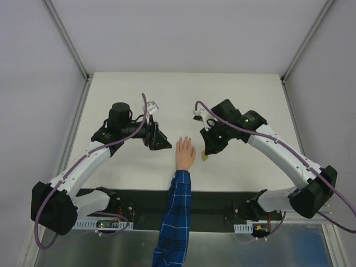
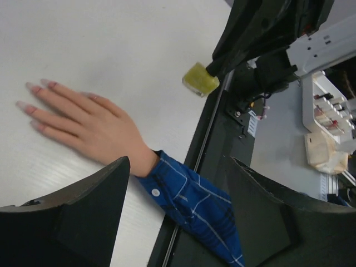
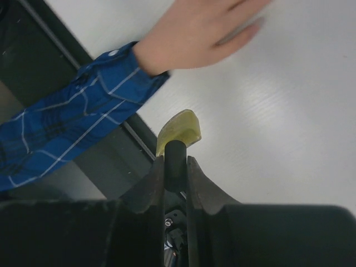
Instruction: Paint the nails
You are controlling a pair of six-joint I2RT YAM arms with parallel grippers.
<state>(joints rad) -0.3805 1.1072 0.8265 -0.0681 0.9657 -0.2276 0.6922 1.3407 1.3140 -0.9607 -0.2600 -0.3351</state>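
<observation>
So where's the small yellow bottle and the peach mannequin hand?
small yellow black-capped bottle (image 3: 181,127): right wrist view, on its yellow body.
peach mannequin hand (image 2: 103,133): left wrist view, back of the hand.

Overhead view, close wrist views, sharing mannequin hand (image 1: 185,154)

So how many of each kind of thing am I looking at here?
Robot arms: 2, the left arm and the right arm
Hands: 1, the mannequin hand in a blue plaid sleeve
Bottles: 1, the yellow polish bottle with a black cap
Total: 4
</observation>
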